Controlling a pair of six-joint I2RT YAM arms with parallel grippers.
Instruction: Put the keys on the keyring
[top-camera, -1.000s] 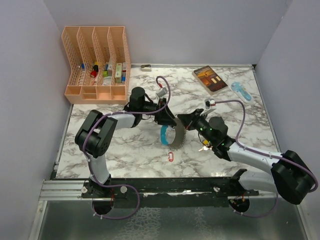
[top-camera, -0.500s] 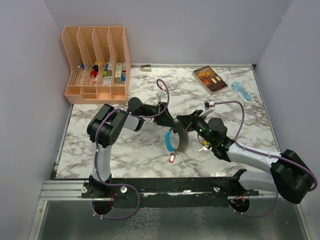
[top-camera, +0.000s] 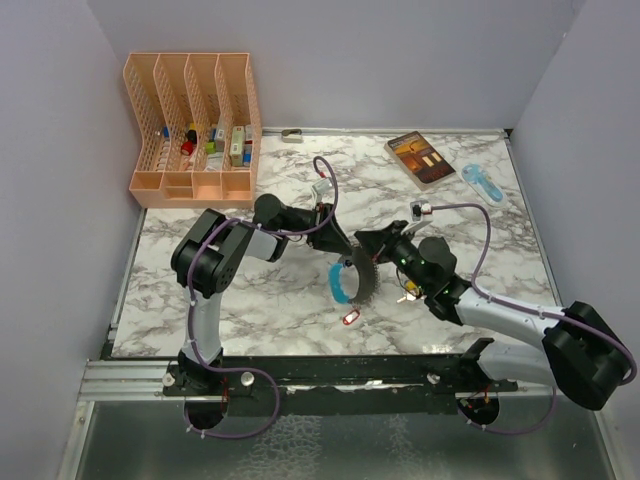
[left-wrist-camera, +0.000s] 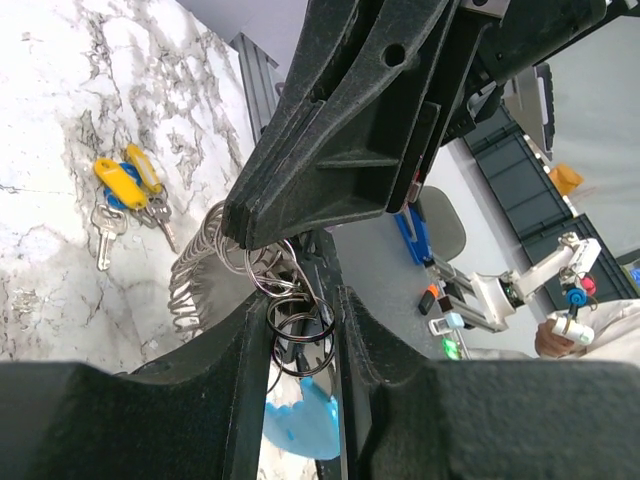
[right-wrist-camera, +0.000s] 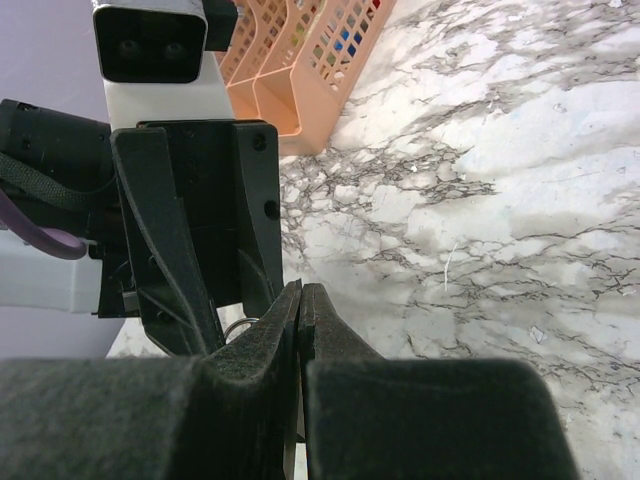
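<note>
The keyring (top-camera: 350, 280) hangs between my two grippers at mid-table: a light-blue curved piece (top-camera: 340, 284), fanned grey metal pieces (top-camera: 363, 281) and a small red tag (top-camera: 350, 317) low by the table. My left gripper (top-camera: 337, 250) is shut on its stacked thin rings, which show between the jaws in the left wrist view (left-wrist-camera: 300, 322). My right gripper (top-camera: 363, 243) is shut tip-to-tip against the left one; a thin ring (right-wrist-camera: 238, 326) shows at its closed jaws (right-wrist-camera: 300, 290). Loose keys with yellow tags (left-wrist-camera: 125, 182) lie on the marble under the right arm (top-camera: 405, 296).
An orange desk organizer (top-camera: 195, 130) stands at the back left. A patterned box (top-camera: 421, 159) and a light-blue object (top-camera: 482, 182) lie at the back right. The table's front rail (top-camera: 320, 372) runs along the near edge.
The left arm has swung its elbow in and turned its wrist. The keyring bunch has shifted a little right and toward the front, the red tag moving with it. The right arm has barely moved.
</note>
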